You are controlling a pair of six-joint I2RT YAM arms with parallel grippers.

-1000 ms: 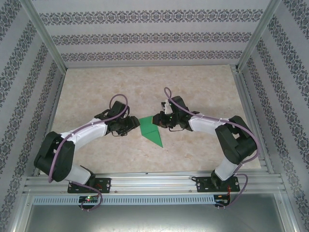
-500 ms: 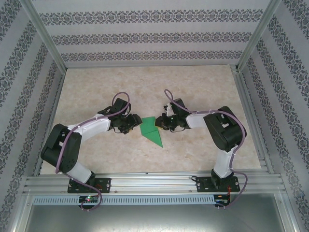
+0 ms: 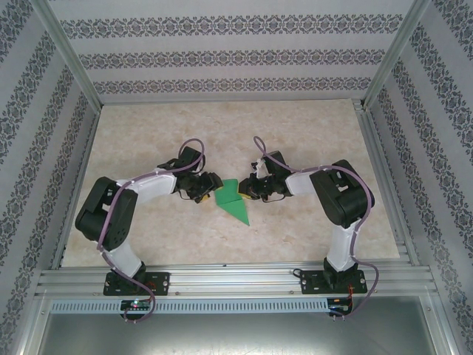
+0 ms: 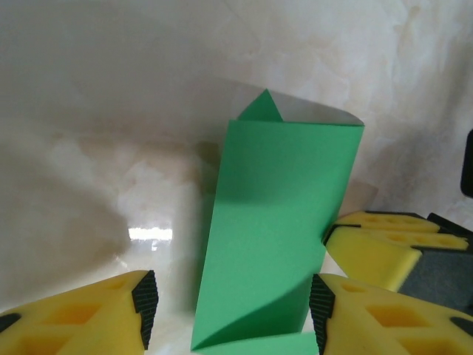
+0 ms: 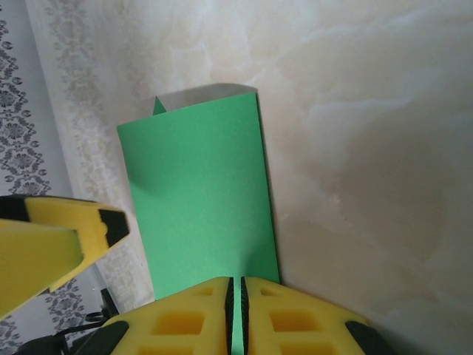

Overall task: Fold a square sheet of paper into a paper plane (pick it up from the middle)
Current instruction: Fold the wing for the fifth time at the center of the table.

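The green sheet of paper (image 3: 234, 203) lies folded at the table's middle, with a point toward the near right and one flap lifted. My right gripper (image 3: 247, 188) is nearly shut at the paper's right edge; in the right wrist view the green paper (image 5: 199, 200) runs into the nearly closed pads of that gripper (image 5: 238, 310). My left gripper (image 3: 211, 186) is open on the paper's left side. In the left wrist view the paper (image 4: 277, 222) stands between the spread fingers of the left gripper (image 4: 229, 307), close to the right pad and clear of the left one.
The beige marble-look table (image 3: 148, 133) is walled by patterned panels with metal posts. A metal rail (image 3: 236, 281) carries both arm bases at the near edge. The right gripper's yellow fingers (image 4: 384, 248) sit just right of the left gripper.
The left gripper has slid right up to the paper and its elbow has drawn in. The right arm's elbow has folded in as well, and its gripper has come down to the paper's right edge.
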